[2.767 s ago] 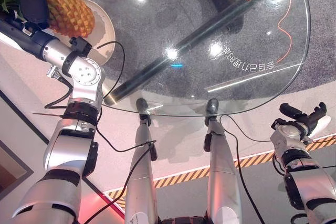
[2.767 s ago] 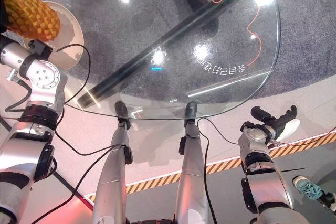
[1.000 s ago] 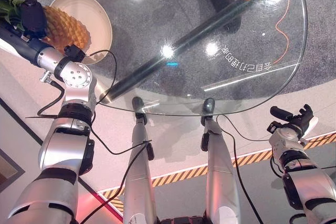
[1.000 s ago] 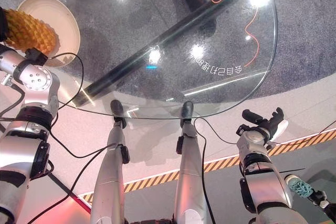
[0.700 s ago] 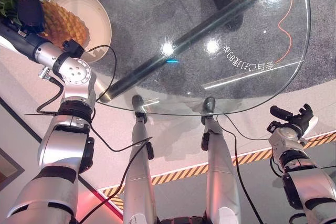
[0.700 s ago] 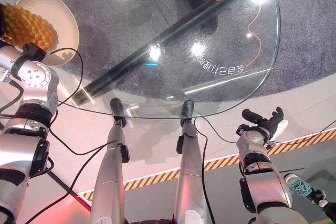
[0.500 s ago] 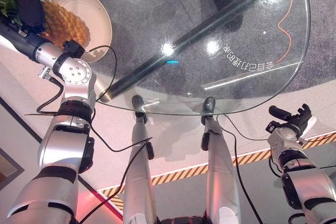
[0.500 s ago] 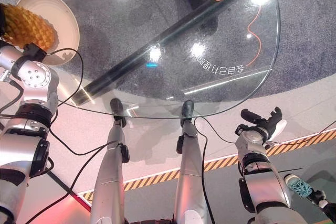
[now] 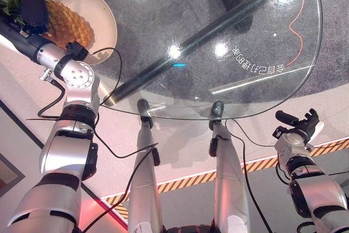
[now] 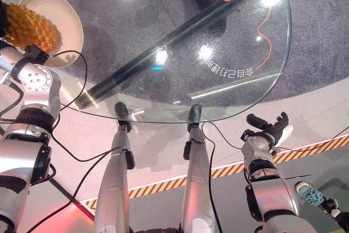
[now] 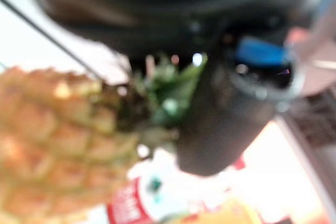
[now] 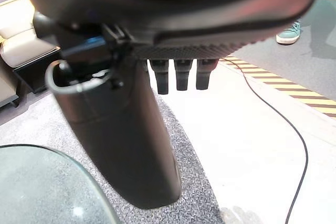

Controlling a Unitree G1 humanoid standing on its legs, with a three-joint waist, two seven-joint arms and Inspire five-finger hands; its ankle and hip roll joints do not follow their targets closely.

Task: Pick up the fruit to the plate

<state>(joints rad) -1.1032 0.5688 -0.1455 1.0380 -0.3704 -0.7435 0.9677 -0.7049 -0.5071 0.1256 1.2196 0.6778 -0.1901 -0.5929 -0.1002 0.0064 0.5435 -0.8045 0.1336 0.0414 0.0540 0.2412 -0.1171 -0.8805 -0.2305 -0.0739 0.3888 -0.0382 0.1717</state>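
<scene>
A yellow-brown pineapple [image 9: 68, 23] with green leaves rests at the far left, partly on the near side of a cream plate [image 9: 103, 9] on the round glass table [image 9: 262, 103]. My left hand [image 9: 30, 6] is partly open around the pineapple at its leafy end. The left wrist view shows the pineapple [image 11: 58, 140] with the dark thumb [image 11: 226, 119] beside its leaves. Off the table's near right edge, my right hand [image 9: 297, 126] hangs open and holds nothing. Its fingers [image 12: 176, 74] are straight in the right wrist view.
An orange line is printed on the glass table top. A red can [image 11: 131, 211] stands beyond the pineapple. Yellow-black striped tape [image 9: 256, 163] crosses the floor near the right arm. A person's shoe [image 10: 313, 195] is at the lower right.
The camera has shifted a little. My left hand has partly opened around the pineapple. My right hand has drifted slightly left and down.
</scene>
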